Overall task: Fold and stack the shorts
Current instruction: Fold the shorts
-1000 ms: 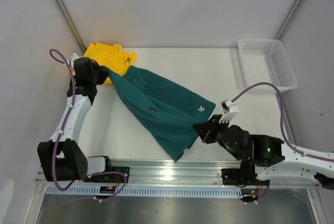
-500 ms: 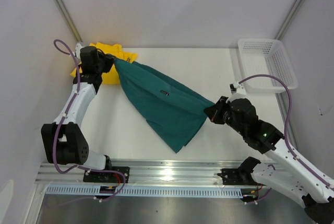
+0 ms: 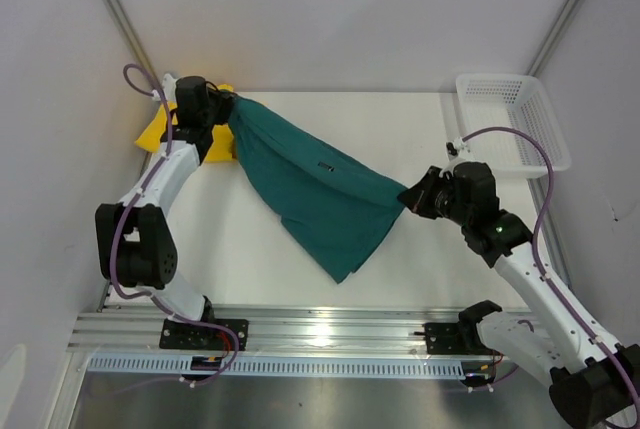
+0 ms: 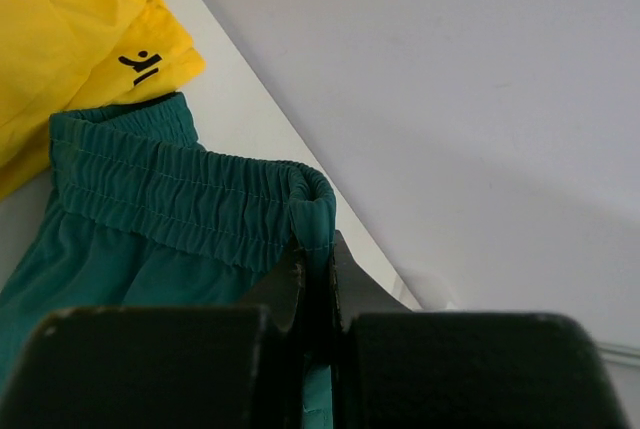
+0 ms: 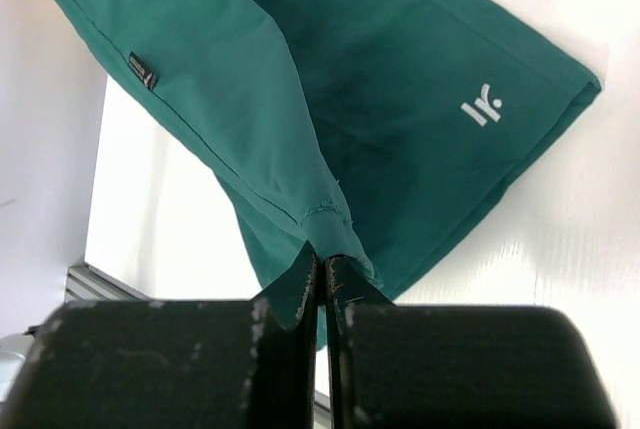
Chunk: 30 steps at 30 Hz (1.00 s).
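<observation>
Stretched shorts [image 3: 320,194] are held off the worktop [image 3: 420,129] between the two arms, running from far left to right of centre. Their slack middle droops toward the near edge at centre; contact with the worktop there cannot be confirmed.

The left fingers [image 3: 229,109] grip the waistband end at far left. The right fingers [image 3: 410,197] grip the opposite end at the right.

Corner shorts [image 3: 152,133] lie on the worktop in the far-left corner, left of the left fingers and partly beneath the left arm. The waistband end of the stretched shorts sits just beside them.

The basket [image 3: 512,121] stands at the far-right corner, behind the right fingers and well apart from both pairs.
</observation>
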Tool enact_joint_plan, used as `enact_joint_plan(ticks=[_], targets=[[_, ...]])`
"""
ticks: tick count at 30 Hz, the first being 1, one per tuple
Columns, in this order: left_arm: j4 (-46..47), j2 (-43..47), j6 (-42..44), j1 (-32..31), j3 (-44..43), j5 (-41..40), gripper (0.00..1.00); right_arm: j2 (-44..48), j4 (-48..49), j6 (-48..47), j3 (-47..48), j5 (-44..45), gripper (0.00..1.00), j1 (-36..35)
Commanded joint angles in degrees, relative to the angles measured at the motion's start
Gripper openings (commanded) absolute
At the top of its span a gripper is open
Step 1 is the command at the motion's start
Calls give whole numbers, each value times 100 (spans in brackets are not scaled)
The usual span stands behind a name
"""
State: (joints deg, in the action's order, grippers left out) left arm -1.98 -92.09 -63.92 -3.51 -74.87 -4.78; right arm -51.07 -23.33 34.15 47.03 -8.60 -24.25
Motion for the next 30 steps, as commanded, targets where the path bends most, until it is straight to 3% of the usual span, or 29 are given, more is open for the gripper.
enact_joint_plan(ticks=[1,8,13,23,26,27,29,30], targets=[[532,-124,-366,-88,-352,-330,0,-140,487,-268,272,-764,0,332],[76,-1010,-323,-133,-1177,-445,0,-851,680,-453,684,-1231,0,921],[162,-1591,-376,-308,-1565,-734,0,-1825,1295,-427,738,-1679,0,1518],[470,-2936,-376,-458,-2427,-832,4,-3540,2550,-216,624,-1838,0,1941],[496,-3209,-244,-493,-2664,-858,18,-4005,2946,-58,484,-1847,0,1985],[497,-3279,-96,-519,-2795,-893,40,-4094,3018,3,440,-1751,0,2029],[462,-3489,37,-546,-3033,-928,68,-4261,3159,144,387,-1654,0,2073],[366,-3543,116,-563,-3173,-920,94,-4401,3238,188,378,-1488,0,2100]])
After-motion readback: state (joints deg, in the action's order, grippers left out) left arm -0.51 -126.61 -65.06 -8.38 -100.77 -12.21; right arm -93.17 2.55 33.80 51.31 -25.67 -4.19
